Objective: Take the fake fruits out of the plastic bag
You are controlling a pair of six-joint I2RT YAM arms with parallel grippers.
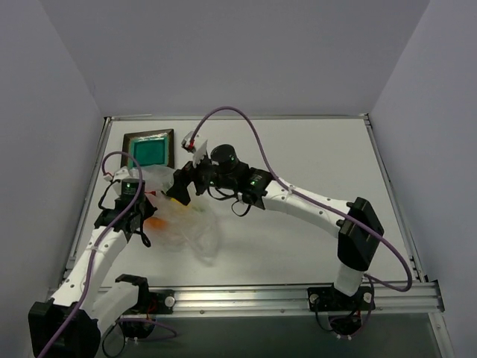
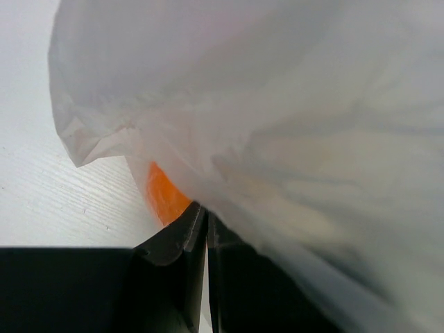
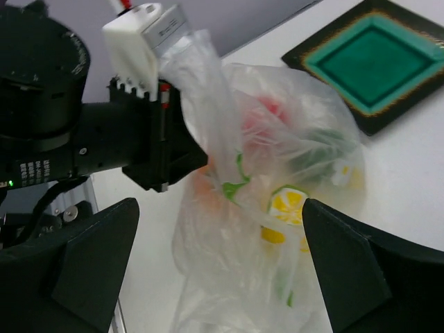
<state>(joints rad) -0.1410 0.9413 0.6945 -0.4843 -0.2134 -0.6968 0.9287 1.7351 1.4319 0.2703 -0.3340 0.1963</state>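
Soft, even light is falling from above on the table (image 1: 320, 156), leaving only a faint grey shadow beside the bag (image 1: 195, 237). At my left wrist the bag is blurring into a milky, nearly washed-out haze, and my left fingers (image 2: 173, 243) are showing as flat black shapes. At my right wrist my right fingers (image 3: 361, 270) are showing fairly crisp edges in the lower corners, while the bag's creases are catching small glints and the tray (image 3: 374, 62) is looking blurred.
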